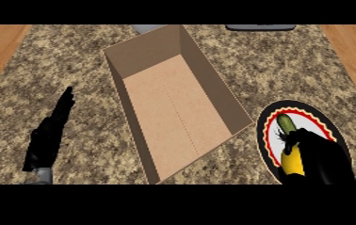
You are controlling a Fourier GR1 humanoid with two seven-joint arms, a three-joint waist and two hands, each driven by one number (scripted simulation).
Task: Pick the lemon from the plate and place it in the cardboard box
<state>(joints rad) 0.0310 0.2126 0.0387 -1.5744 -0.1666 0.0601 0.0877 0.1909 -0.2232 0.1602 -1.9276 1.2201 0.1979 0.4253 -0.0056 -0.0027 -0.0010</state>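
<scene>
The right hand (321, 159) curls round the lemon (288, 141) on the plate (268, 125); the left hand (47, 137) rests with straight fingers, well apart.

Matt cardboard box (177, 111), speckled stone counter (76, 59).

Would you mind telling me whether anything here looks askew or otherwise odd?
The cardboard box sits skewed on the counter, not squared to its edges. The fruit on the plate, under the right hand, looks long and yellow with a green tip, unusual for a lemon.
</scene>
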